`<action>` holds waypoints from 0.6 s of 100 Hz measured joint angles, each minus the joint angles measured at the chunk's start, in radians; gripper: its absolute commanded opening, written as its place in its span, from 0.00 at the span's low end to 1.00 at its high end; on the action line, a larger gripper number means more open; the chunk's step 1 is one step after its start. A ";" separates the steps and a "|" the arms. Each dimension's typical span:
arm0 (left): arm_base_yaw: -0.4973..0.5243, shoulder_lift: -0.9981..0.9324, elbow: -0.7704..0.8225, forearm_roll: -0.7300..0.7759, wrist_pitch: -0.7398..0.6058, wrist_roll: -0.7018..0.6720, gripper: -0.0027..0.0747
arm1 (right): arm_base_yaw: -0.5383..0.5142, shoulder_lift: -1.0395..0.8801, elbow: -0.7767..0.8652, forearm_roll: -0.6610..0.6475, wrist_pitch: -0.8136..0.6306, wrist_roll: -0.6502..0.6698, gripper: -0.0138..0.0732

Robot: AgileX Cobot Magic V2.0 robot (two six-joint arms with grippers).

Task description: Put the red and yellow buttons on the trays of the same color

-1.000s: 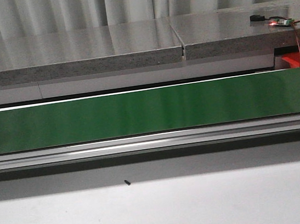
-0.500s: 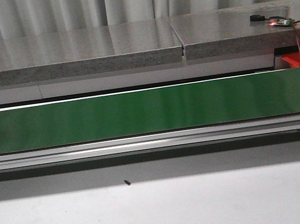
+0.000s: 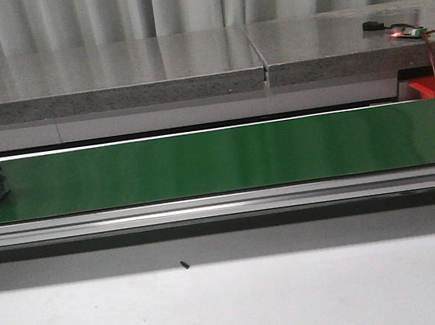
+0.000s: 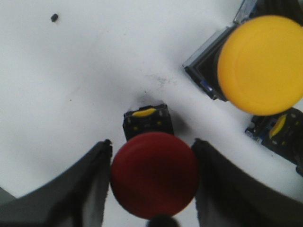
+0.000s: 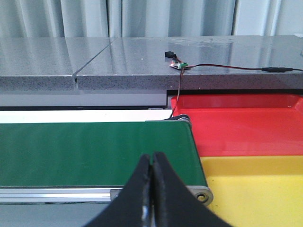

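Red button [image 4: 154,182] between the spread fingers of the left hand [image 4: 150,189]; right hand [image 5: 152,189] closed, empty.

Pale pleated curtain [image 3: 180,3] spans the rear wall. A grey speckled stone counter [image 3: 110,76], jointed near centre, runs below it. The white bench [image 3: 236,304] in front is evenly lit, with a soft shadow band.

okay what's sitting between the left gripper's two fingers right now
A red button stands between the left gripper's open fingers, seen in the left wrist view.
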 measured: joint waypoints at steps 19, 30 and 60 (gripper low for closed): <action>0.000 0.000 0.000 0.000 0.002 0.000 0.25 | 0.000 0.000 0.000 0.000 0.000 0.000 0.08; 0.000 -0.022 0.000 0.000 0.028 0.000 0.25 | 0.000 0.000 0.000 0.000 0.000 0.000 0.08; 0.000 -0.243 0.000 -0.061 0.076 0.000 0.25 | 0.000 0.000 0.000 0.000 0.000 0.000 0.08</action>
